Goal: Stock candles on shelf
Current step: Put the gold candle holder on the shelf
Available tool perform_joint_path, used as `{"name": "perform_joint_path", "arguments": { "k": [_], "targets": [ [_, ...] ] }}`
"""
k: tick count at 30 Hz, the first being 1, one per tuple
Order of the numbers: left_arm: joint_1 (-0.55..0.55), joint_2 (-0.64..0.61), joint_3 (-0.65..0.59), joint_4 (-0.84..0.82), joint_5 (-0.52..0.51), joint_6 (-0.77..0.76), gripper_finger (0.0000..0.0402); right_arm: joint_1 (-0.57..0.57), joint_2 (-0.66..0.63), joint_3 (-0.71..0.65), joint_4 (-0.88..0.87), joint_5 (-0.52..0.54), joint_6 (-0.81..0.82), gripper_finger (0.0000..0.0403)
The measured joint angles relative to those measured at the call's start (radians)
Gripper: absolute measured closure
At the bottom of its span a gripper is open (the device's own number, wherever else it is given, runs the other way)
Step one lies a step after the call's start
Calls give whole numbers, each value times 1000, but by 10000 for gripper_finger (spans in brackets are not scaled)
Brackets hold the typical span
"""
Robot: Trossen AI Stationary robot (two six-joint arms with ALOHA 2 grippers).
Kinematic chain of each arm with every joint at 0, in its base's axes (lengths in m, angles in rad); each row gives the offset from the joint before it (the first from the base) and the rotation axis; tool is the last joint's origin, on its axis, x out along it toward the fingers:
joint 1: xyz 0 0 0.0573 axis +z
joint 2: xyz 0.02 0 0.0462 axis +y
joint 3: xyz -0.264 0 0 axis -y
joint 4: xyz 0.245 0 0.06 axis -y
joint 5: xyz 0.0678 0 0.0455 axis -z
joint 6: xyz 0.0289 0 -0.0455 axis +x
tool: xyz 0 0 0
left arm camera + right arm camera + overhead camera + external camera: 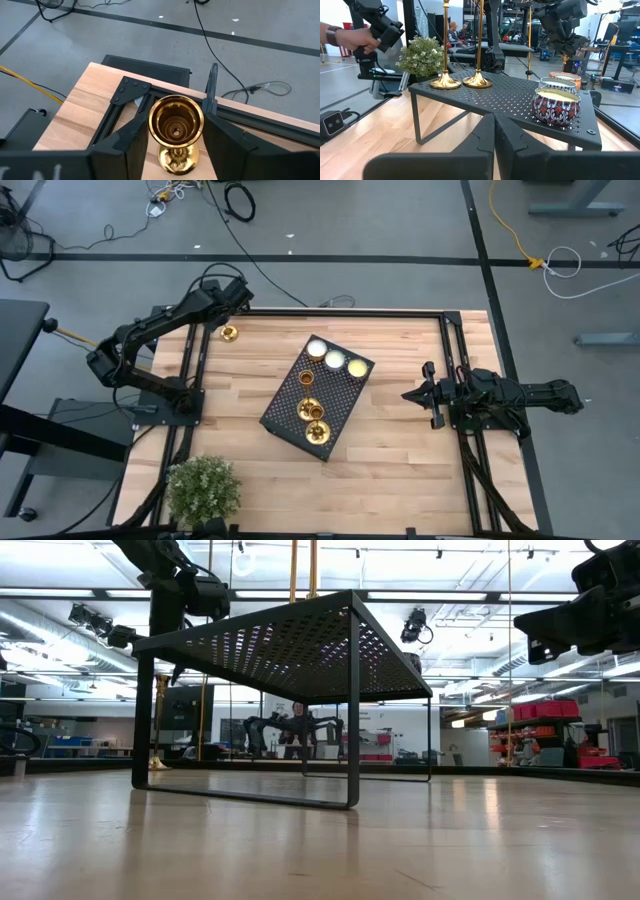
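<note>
— Brass count? Two candlesticks [311, 412] stand on the shelf [285, 408].
— Third candlestick [176, 131] on the table [400, 460] corner — left claw [172, 135] straddling, unclenched; right claw [412, 395] clenched, idle.

I'm looking at a polished brass candlestick [176, 131], mirror-glossy, between matt black plastic-looking fingers [131, 137]. The table [400, 450] is pale wood, smooth with a soft sheen. The shelf [510, 102] is perforated black metal, matt. On it, glossy patterned tins [555, 106] and two more shiny brass candlesticks [445, 80].
</note>
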Motion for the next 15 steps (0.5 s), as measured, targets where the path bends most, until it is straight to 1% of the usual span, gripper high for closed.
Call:
{"name": "perform_joint_path", "arguments": {
  "k": [7,15],
  "targets": [
    [0,0,0,0,-1,0,231,0,0,0,0,0,0,396],
    [-5,0,0,0,0,0,235,0,0,0,0,0,0,396]
  ]
}}
